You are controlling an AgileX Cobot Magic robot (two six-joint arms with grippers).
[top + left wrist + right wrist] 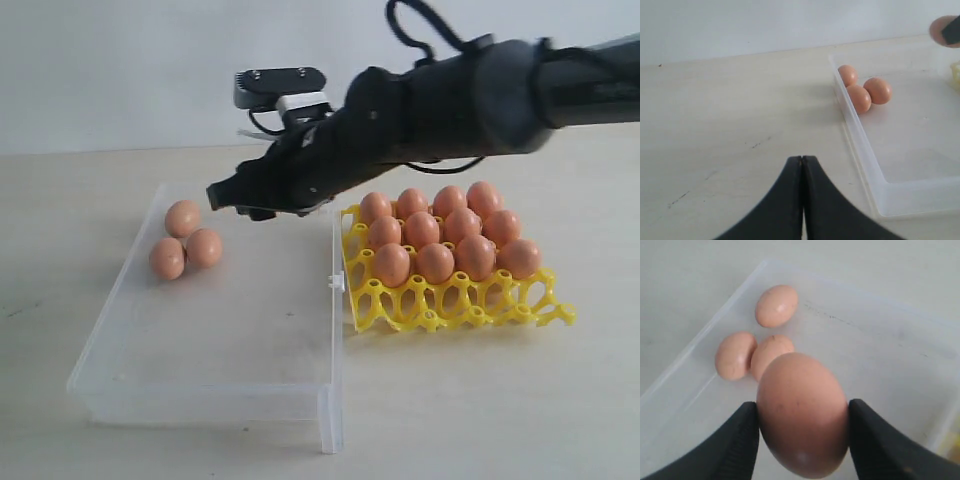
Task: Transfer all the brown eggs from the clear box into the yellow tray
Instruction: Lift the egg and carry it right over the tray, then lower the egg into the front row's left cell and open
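Note:
My right gripper (803,415) is shut on one brown egg (800,390) and holds it above the clear box (880,355). In the exterior view that gripper (224,193) hangs over the box's far side, reaching in from the right. Three brown eggs (185,240) lie together in the far left corner of the clear box (240,320). The yellow tray (450,305) stands to the right of the box, with several brown eggs (435,235) in its cups. My left gripper (802,159) is shut and empty over bare table, left of the box (910,145).
A small white clasp (337,282) sticks out from the box's right wall, close to the tray. The tray's front row of cups (470,312) holds no eggs. Light tabletop (480,410) lies around both containers.

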